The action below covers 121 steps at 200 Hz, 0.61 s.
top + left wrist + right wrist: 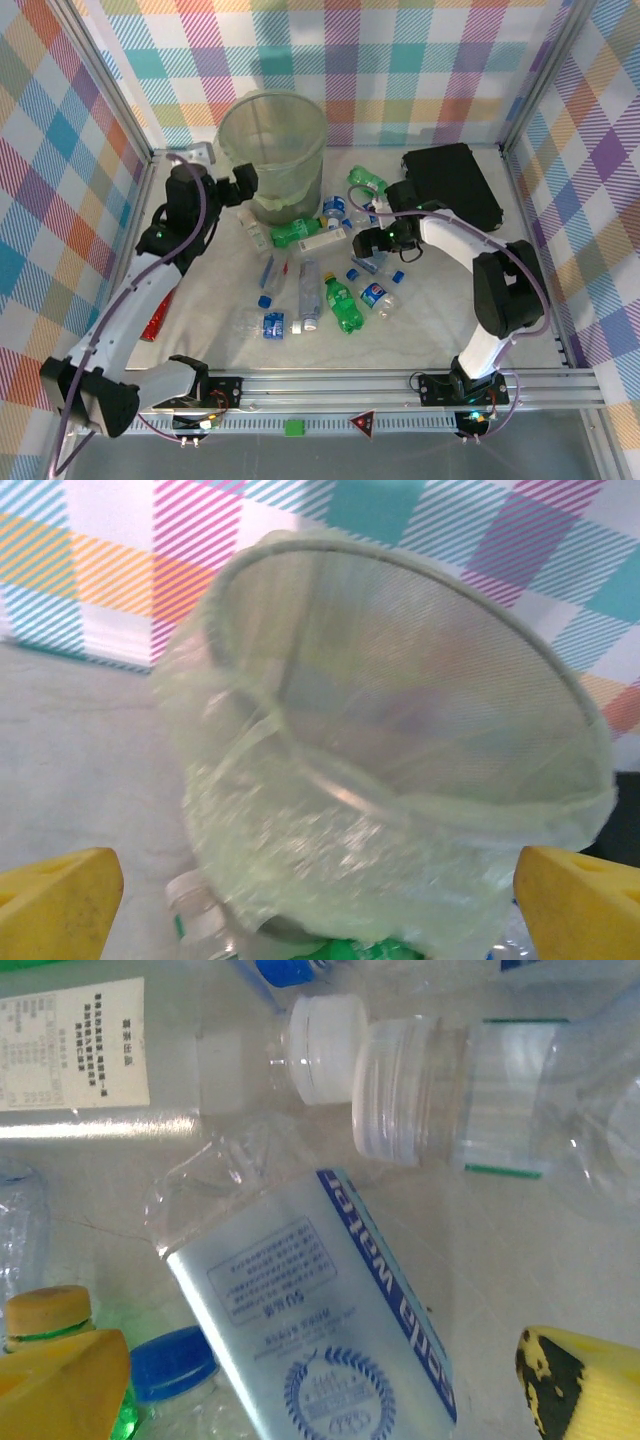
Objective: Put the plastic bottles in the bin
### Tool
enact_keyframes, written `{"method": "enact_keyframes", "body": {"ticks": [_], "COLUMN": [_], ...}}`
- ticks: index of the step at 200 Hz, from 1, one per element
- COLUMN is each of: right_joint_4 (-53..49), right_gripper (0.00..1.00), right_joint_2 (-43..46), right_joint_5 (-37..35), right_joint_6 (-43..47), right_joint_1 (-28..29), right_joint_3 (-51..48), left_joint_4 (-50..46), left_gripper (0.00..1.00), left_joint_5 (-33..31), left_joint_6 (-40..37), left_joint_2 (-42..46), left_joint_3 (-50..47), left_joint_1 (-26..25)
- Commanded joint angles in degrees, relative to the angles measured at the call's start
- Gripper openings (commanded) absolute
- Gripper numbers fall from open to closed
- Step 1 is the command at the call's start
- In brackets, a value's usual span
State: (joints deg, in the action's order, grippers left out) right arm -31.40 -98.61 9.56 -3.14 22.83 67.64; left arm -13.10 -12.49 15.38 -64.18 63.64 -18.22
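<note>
the right gripper [320, 1385], spread wide and empty, hangs over a clear soda-water bottle [300, 1310] (probably light, slippery, easily dented); better pinch its labelled middle.

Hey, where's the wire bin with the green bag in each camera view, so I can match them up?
Top external: the bin stands upper centre.
Left wrist: the bin looms centre frame, tilted.
Right wrist: this camera faces a soda water bottle lying flat.
Shared landmark: the green bottle at the bin's foot.
</note>
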Motion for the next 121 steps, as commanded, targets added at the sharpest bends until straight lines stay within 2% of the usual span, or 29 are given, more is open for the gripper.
{"method": "enact_keyframes", "body": {"ticks": [1,23,57,93,121], "right_joint_4": [-1.4,-2.1,-2.8,-2.5,-2.6], "right_gripper": [0.99,1.00,0.98,0.96,0.92], "right_joint_2": [-2.2,-4.3,-6.4,-8.3,-10.2], "right_joint_5": [1.1,0.6,-1.2,-3.5,-5.8], "right_joint_6": [4.6,5.9,7.3,7.4,7.7], "right_joint_1": [0.0,0.5,2.0,3.1,3.7], "right_joint_3": [3.3,4.4,4.5,4.9,5.8], "left_joint_4": [0.4,0.9,5.4,10.5,12.5], "left_gripper": [1.00,1.00,1.00,1.00,1.00], "left_joint_5": [-5.3,-7.4,-5.2,-2.0,1.5], "left_joint_6": [1.7,4.5,12.9,20.2,21.9], "left_joint_2": [4.2,7.4,8.9,5.2,0.3], "left_joint_3": [-5.3,-10.0,-17.8,-22.9,-22.9], "left_joint_1": [0.4,0.7,0.6,0.6,0.6]}}
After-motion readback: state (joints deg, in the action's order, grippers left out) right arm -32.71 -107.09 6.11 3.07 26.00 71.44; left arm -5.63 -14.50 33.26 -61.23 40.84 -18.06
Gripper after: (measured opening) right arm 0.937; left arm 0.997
